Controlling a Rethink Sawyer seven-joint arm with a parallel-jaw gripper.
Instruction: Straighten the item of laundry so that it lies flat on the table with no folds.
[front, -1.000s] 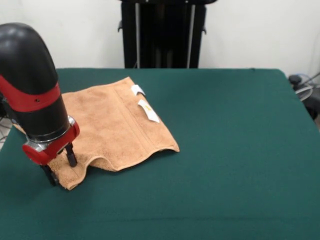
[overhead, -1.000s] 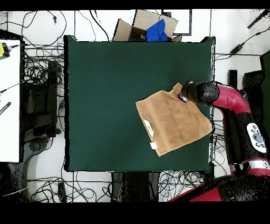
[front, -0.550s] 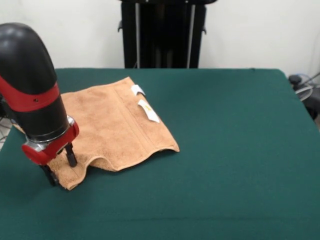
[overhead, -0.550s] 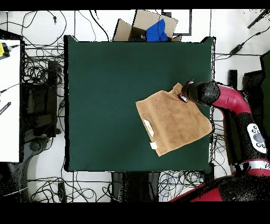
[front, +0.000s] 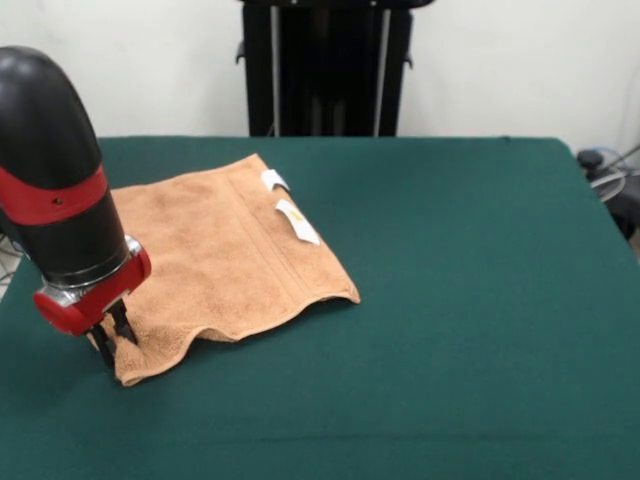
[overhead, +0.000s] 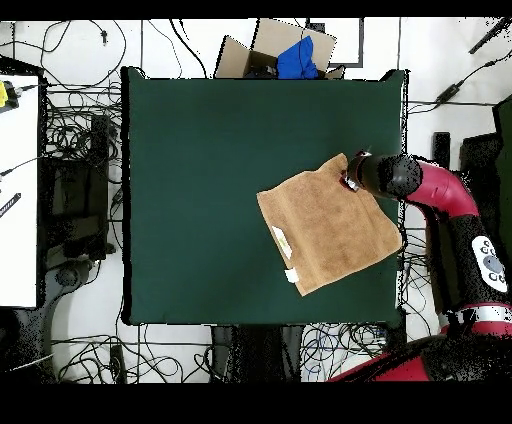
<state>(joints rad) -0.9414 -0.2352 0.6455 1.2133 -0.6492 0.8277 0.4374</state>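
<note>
- One gripper (front: 112, 338) is pinching the near corner of the towel (front: 225, 260), close to the table's (front: 470, 300) left edge in the front view. Its two dark fingers (front: 124, 322) are pressing together on the cloth there.
- That pinched corner is sitting a little raised, and the towel's near edge beside it is making small waves instead of lying smooth.
- One more near corner is pointing toward the middle of the table, and its tip is curling up a bit.
- Most of the towel is lying spread out on the green table, in the left half in the front view, with a woven band running across it.
- Two small white tags (front: 297, 221) are lying on the towel's edge that faces the table's middle.
- Farther back, the towel's far corner is reaching toward the table's far edge without touching it.
- From above, the red and black arm (overhead: 440, 195) is reaching in over the table's edge to the towel's corner.
</note>
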